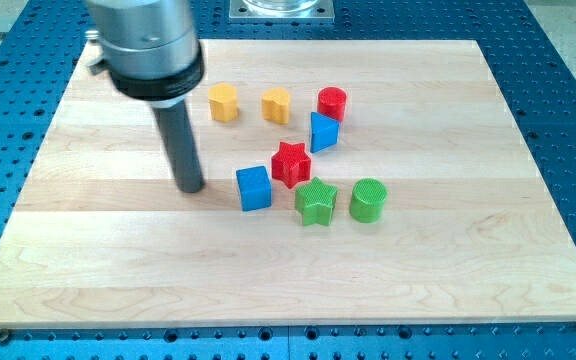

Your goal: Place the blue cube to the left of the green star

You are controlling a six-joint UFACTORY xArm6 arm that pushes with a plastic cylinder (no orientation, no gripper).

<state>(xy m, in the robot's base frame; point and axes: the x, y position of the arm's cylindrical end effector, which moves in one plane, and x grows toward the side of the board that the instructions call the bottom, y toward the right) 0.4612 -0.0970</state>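
Standing on the wooden board toward the view's left of the block cluster, my tip is near the blue cube but apart from it, with bare wood between the two. There are no fingers on this rig to be apart or together; the arm ends in a plain dark rod and nothing is clamped.

The blue cube sits just beside the green star, on the star's left and slightly toward the view's top, with a narrow gap between them. The red star is close at the cube's upper right, perhaps touching its corner; I cannot tell for sure. Farther right are the green cylinder, the blue triangular block and the red cylinder; two yellow blocks lie nearer the view's top.

By my judgement the task is nearly or already met, since the cube lies left of the green star. If any move remains, it is a small trim: nudging the cube a little toward the view's bottom to line it up with the star. That calls for coming round to the cube's top side and pushing gently, without driving it into the green star or dragging the red star along.
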